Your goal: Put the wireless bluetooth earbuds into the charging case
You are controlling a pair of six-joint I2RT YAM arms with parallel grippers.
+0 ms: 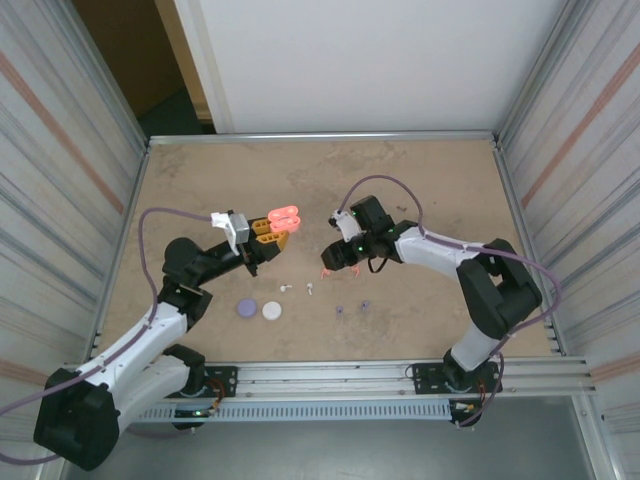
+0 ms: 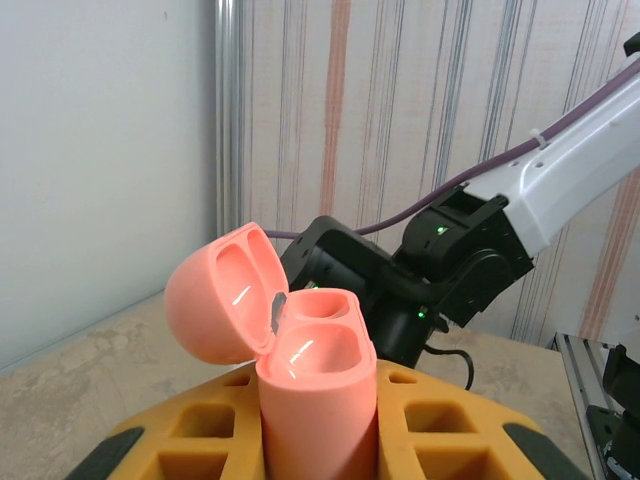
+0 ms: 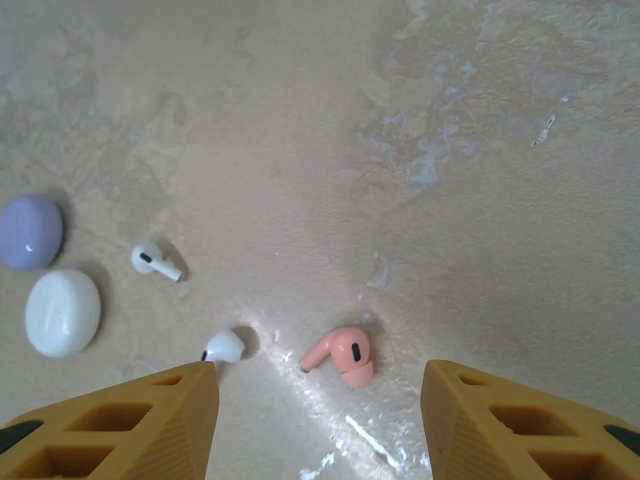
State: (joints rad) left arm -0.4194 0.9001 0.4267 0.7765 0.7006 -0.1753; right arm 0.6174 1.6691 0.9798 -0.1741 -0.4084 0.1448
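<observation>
Step in hand: pickup of one earbud, with the case presented for loading.

The left gripper is clamped on the lower body of the pink charging case. It holds the case upright and clear of the table, with the lid hinged back. Both wells look empty to me, though glare on the near one makes that reading less than certain.

The right gripper hangs over the table with its jaws spread wide and nothing between them. The pink earbud lies on its side just ahead of the fingertips, roughly centred in the gap. One of the white earbuds sits close against the tip of the finger at the left of the right wrist view, and the other lies farther off. The purple earbuds lie near the front edge. The purple case and white case rest shut, side by side.

Next move, in my judgement: lower straight down, straddle the pink earbud alone and close gently. The nearby white earbud could be nudged or caught by the finger beside it. After that, carry the earbud across to the open case and seat it stem first in a well.
</observation>
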